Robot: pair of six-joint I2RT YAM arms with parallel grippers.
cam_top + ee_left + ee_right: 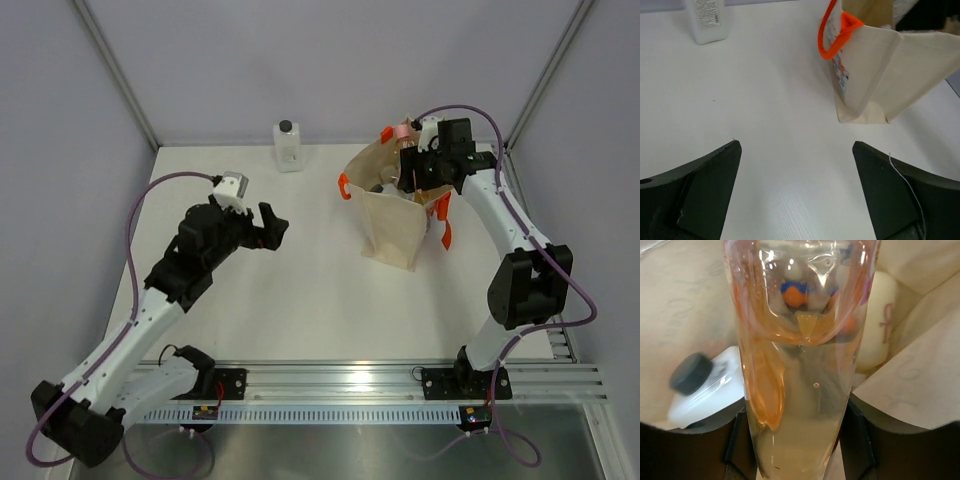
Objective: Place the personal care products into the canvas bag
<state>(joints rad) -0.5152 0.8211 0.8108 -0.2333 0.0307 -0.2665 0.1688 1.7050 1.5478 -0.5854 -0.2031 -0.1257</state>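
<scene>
The canvas bag stands open at the table's right centre, with orange handles. My right gripper is above its mouth, opening around the peach bottle. In the right wrist view the peach bottle fills the middle, between the fingers. Below it inside the bag lie a white black-capped bottle, the cream bottle and the orange blue-capped bottle. A second white black-capped bottle stands on the table at the far edge. My left gripper is open and empty, left of the bag.
The left wrist view shows the bag ahead on the right, its orange handle and the standing bottle at the top left. Grey walls close the table's far and side edges.
</scene>
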